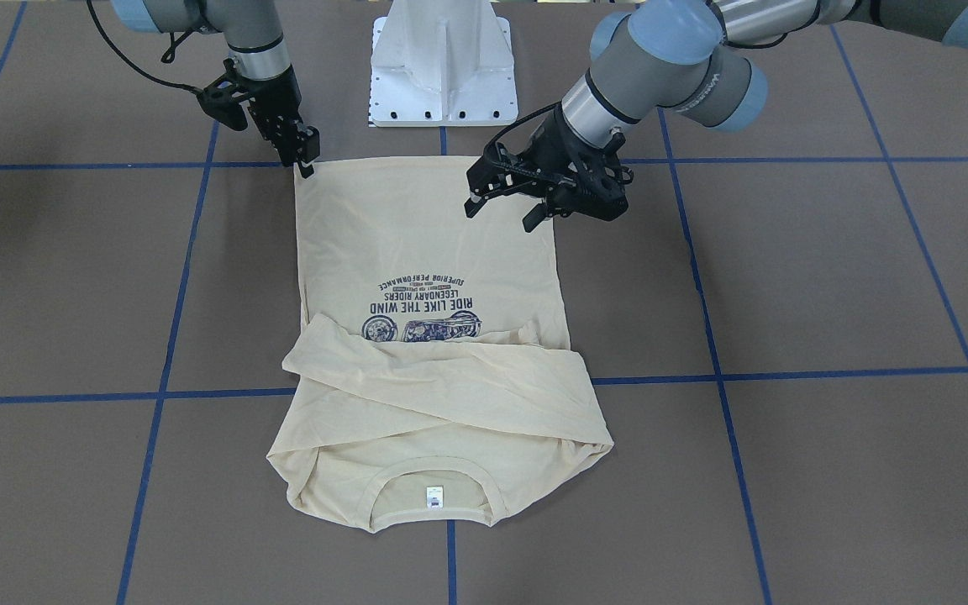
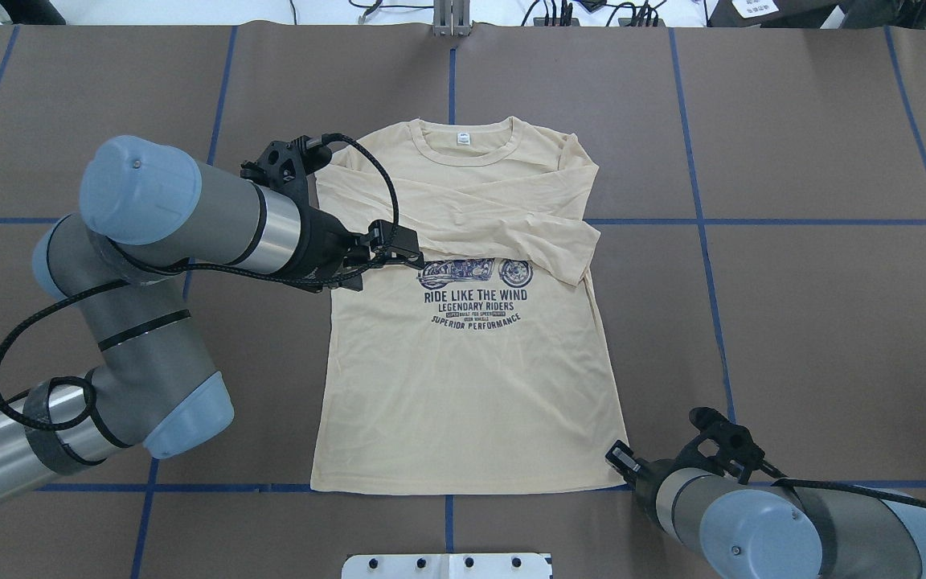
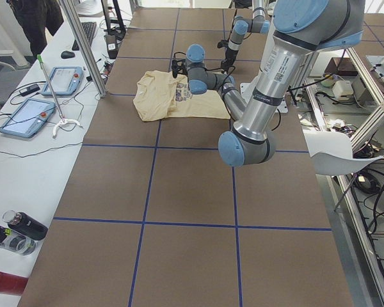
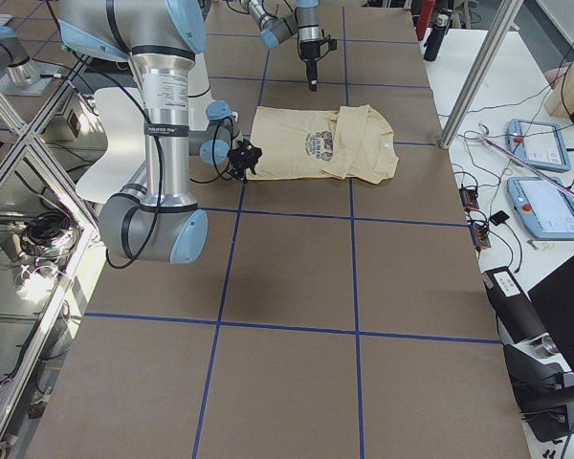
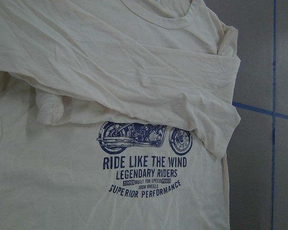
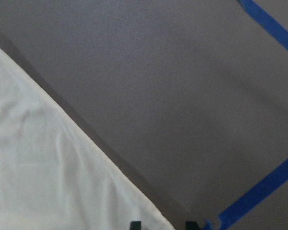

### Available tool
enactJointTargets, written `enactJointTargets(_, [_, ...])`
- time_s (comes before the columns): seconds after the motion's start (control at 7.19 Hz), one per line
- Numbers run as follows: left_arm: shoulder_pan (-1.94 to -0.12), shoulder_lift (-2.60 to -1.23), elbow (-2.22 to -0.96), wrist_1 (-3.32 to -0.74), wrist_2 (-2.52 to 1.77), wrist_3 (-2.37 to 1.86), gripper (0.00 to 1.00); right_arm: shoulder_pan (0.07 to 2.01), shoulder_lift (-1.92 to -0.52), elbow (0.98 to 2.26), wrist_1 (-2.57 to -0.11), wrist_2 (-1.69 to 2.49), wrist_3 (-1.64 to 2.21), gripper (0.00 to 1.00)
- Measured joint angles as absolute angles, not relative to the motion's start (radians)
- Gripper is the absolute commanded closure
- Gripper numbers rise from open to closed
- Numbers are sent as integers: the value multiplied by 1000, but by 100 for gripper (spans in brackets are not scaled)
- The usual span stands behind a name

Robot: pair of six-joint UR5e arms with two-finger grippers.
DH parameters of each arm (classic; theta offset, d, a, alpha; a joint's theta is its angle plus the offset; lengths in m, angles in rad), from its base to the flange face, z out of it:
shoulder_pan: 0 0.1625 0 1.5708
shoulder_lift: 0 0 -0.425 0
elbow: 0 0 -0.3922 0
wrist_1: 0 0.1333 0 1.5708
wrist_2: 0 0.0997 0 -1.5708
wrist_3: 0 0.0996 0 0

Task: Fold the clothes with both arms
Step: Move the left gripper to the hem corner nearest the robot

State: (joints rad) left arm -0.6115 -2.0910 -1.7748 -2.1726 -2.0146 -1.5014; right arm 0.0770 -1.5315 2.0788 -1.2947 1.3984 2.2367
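Left arm (image 2: 190,217): reaches in over the shirt's left side. The left gripper (image 1: 502,213) hangs above the cloth without touching it, jaws spread wide, nothing between them. Its wrist camera looks straight down on the print and the crossed sleeves.

Shirt (image 2: 471,386): pale cream-yellow, long-sleeved, lying front up and flat at the middle of the brown table (image 2: 833,322). The collar points away from the robot. The hem runs along a blue tape line (image 2: 214,487), near the white pedestal base (image 1: 444,63). Both sleeves (image 2: 495,213) are folded in across the chest and overlap one another. The lower one covers the top of the navy motorcycle print (image 2: 475,297), which reads "RIDE LIKE THE WIND". A small white neck label (image 2: 462,139) shows inside the collar.

Right arm (image 2: 752,523): low, at the hem's right corner. The right gripper (image 1: 307,165) points down at that corner. In the wrist view its two fingertips (image 6: 135,224) stand a narrow gap apart, with the cloth's edge running between them. The corner lies flat on the table, not clamped.
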Motion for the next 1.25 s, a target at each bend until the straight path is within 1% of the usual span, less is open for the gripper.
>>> enactJointTargets(0.42, [-608, -2069, -1782, -2173, -2027, -1500, 1, 86, -1541, 2127, -1295, 1406, 2235, 100])
enactJointTargets(0.7, [-583, -1983, -1858, -2172, -2014, -1534, 1, 86, -1556, 2160, -1296, 1407, 2235, 100])
enactJointTargets(0.83, [-519, -1924, -1905, -2171, -1948, -1604, 1, 85, -1559, 2165, -1298, 1407, 2236, 100])
enactJointTargets(1.11, [-372, -1839, -1947, -2171, -1791, -1747, 6, 85, -1560, 2168, -1299, 1407, 2236, 100])
enactJointTargets(1.25, [-326, -1806, -1952, -2161, -1764, -1777, 14, 84, -1559, 2169, -1299, 1407, 2237, 100])
